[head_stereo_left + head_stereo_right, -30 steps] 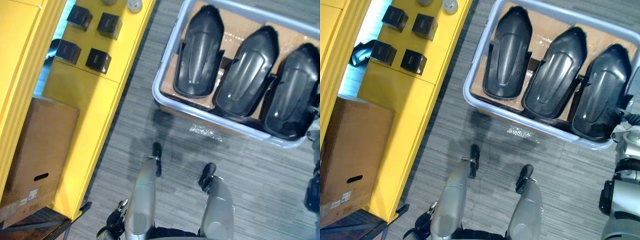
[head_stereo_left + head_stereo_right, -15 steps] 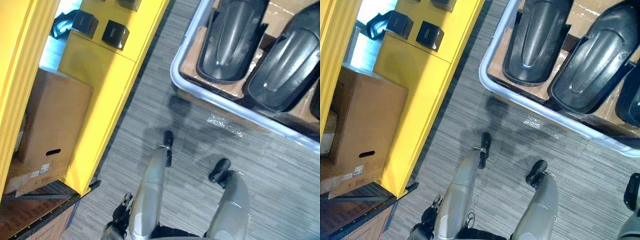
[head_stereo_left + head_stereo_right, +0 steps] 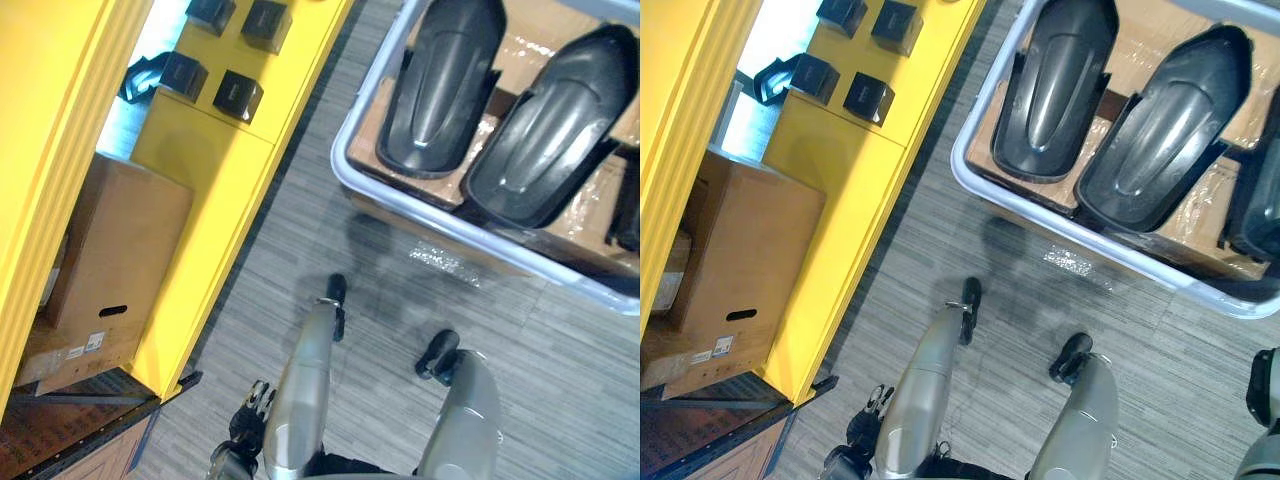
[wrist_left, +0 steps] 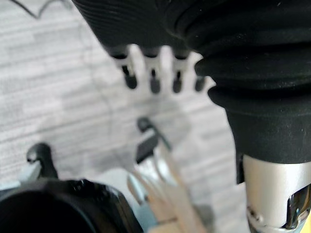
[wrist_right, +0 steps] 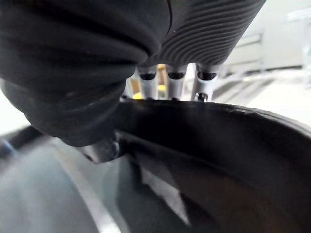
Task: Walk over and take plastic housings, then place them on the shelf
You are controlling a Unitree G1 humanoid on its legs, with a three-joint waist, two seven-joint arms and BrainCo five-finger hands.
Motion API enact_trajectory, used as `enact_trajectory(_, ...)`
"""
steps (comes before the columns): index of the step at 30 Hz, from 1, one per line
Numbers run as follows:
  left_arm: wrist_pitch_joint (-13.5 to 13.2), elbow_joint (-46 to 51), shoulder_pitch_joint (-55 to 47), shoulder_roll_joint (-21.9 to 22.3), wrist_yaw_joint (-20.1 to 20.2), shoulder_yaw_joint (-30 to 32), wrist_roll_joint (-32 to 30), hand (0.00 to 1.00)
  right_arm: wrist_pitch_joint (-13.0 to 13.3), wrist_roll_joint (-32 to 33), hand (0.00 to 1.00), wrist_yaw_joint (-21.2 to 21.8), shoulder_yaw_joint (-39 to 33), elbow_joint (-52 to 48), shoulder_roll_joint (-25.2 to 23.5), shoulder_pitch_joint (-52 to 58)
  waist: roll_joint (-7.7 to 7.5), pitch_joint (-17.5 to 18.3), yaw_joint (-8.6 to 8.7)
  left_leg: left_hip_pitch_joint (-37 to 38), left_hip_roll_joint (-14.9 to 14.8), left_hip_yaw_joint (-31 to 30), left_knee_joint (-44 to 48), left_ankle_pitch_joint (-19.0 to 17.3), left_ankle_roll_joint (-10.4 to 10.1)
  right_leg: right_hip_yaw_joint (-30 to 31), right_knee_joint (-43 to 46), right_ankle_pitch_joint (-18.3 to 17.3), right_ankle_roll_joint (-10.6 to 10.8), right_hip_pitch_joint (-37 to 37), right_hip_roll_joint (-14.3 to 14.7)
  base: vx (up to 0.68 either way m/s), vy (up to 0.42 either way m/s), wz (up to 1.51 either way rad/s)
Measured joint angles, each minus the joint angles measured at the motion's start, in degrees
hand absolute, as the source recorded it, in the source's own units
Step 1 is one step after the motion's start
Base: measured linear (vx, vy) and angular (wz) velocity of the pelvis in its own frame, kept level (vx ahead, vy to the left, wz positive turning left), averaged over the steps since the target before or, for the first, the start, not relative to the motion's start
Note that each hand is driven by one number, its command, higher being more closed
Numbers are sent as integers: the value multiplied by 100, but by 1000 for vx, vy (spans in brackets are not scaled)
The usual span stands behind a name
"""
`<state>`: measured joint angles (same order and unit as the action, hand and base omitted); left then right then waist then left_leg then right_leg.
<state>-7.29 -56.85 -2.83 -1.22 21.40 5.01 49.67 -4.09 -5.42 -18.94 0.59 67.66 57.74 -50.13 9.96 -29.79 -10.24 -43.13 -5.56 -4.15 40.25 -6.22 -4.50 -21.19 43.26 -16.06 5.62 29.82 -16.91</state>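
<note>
The right hand is closing on a plastic housing's dark rim. The plastic housings lie in a pale bin at 1 o'clock, the rightmost cut off by the edge, on grey striped floor over which the left hand hangs straight-fingered and empty. A yellow shelf with small black boxes stands at 10 o'clock, a cardboard box at 8.

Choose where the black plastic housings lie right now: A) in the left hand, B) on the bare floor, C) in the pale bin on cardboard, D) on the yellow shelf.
C: the housings lie side by side on cardboard inside the pale bin; the left hand hangs open and empty above the floor.
</note>
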Motion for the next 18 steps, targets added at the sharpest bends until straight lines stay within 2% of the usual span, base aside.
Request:
enact_trajectory(2, -7, 16, -11, -56, 6, 48, 57, 0, 182, 0, 100, -20, -10, -94, -167, 19, -167, -8, 12, 200, -35, 1, -91, -19, -17, -45, -127, -11, 19, -225, 36, 0, 0, 0)
enact_trajectory(4, -3, 205, -152, -195, 9, 113, 181, 0, 301, -2, 100, -141, -65, -132, -484, 77, -494, 14, 16, 475, -93, 6, -278, -12, -28, -70, -416, 25, 68, -543, 136, 46, 0, -2)
enact_trajectory(5, 2, 245, -185, -247, 11, 113, 183, 0, 323, -11, 100, -147, -84, -136, -534, 120, -583, 18, 16, 558, -95, 12, -332, -9, -33, -75, -485, 37, 77, -627, 159, 65, -8, 5)
enact_trajectory(7, 36, 343, -233, -447, -13, 125, 210, 0, 392, -217, 100, -144, -291, -209, -699, 327, -857, 19, 19, 914, -98, 35, -593, 4, -48, -112, -847, 148, 79, -1027, 215, 84, 6, 4)
enact_trajectory(14, 172, 1201, -438, -708, -130, 233, 440, 0, 425, -214, 100, -139, -685, -1183, -989, 1008, -1267, 23, 104, 1946, -90, 244, -1286, 38, -47, -196, -1921, 498, 183, -2139, 386, 122, 13, -4)
enact_trajectory(15, 125, 1375, -478, -758, -215, 298, 426, 0, 409, -216, 100, -144, -687, -1503, -1088, 1164, -1385, 51, 125, 2127, -92, 321, -1435, 65, -54, -192, -2098, 548, 189, -2288, 396, 102, -15, -8)
enact_trajectory(17, -19, 1765, -550, -754, -366, 344, 419, 0, 392, -223, 100, -217, -717, -2064, -1192, 1471, -1501, 129, 165, 2393, -90, 382, -1646, 90, -63, -207, -2393, 660, 210, -2568, 419, 140, -20, -11)
enact_trajectory(18, -76, 2220, -602, -733, -565, 377, 378, 0, 365, -253, 100, -277, -901, -2511, -1334, 1686, -1575, 188, 165, 2615, -85, 477, -1810, 94, -68, -199, -2601, 718, 222, -2760, 435, 160, -37, -16)
